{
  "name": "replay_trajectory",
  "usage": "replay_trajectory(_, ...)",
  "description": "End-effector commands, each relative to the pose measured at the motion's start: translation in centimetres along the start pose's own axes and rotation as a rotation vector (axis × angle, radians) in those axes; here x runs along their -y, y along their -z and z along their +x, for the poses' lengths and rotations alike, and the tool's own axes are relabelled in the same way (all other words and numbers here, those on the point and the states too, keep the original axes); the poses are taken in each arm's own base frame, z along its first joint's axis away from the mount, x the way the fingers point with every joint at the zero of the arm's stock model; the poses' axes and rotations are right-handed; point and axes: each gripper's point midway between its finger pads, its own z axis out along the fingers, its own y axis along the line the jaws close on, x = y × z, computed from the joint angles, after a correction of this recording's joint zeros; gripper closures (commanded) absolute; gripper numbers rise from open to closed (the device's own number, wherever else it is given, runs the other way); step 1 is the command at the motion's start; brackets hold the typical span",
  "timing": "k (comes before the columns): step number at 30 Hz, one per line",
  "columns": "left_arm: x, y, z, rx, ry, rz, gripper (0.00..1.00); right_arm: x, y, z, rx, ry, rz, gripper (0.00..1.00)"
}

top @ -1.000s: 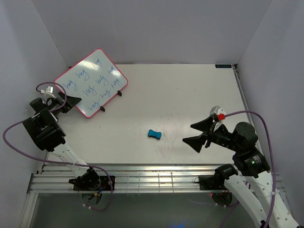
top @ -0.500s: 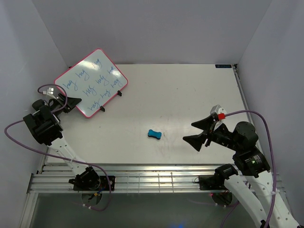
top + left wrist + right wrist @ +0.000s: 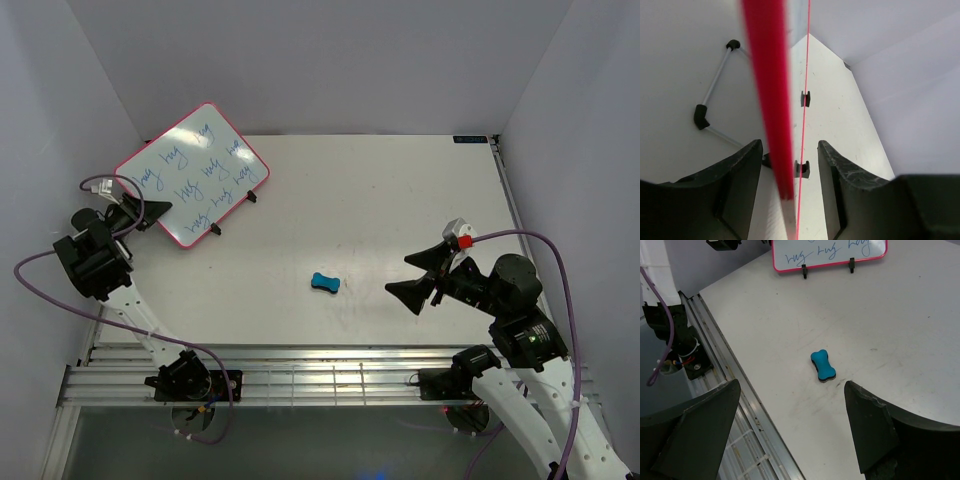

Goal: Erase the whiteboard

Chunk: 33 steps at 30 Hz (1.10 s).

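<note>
Whiteboard (image 3: 192,175) leans on its wire stand (image 3: 215,229) at the far left of the table (image 3: 400,200). It looks light, stiff and slippery, so the pink rim is the best place to grab. The left claw (image 3: 790,147) is open around that rim without pinching it, and the right claw (image 3: 397,277) is open wide near the eraser (image 3: 324,283), with nothing in its way.

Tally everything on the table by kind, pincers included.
Whiteboard: 1
Blue eraser: 1
Wire stand: 1
Pincers: 2 (left pincer, right pincer)
Total: 5
</note>
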Motion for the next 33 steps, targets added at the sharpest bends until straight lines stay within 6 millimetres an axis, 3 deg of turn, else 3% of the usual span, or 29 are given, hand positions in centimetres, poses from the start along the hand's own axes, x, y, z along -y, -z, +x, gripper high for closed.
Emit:
replay_trajectory(1, 1.7, -1.0, -0.7, -0.023, -0.074, 0.06, 0.42, -0.5, 0.3, -2.3, 0.055, 0.034, -0.004, 0.1)
replay_trajectory(5, 1.5, -1.1, -0.1, -0.032, -0.064, 0.062, 0.49, -0.7, 0.4, -2.3, 0.057, 0.036, -0.007, 0.1)
replay_trajectory(11, 1.4, -0.9, 0.1, -0.02, -0.053, 0.052, 0.68, -0.6, 0.5, -2.3, 0.061, 0.039, -0.004, 0.1)
replay_trajectory(14, 1.6, -0.8, 0.0, -0.017, -0.055, 0.061, 0.72, -0.7, 0.5, -2.3, 0.06, 0.04, -0.007, 0.1)
replay_trajectory(18, 2.3, -0.9, -0.4, -0.008, -0.07, 0.076, 1.0, -0.7, 0.4, -2.2, 0.065, 0.039, -0.011, 0.1)
replay_trajectory(28, 3.9, -0.8, -1.6, 0.013, -0.104, 0.125, 1.0, -0.8, 0.6, -2.3, 0.074, 0.041, -0.012, 0.1)
replay_trajectory(33, 5.0, -1.0, -3.3, 0.053, -0.169, 0.12, 1.0, -0.9, 0.7, -2.3, 0.077, 0.042, -0.013, 0.1)
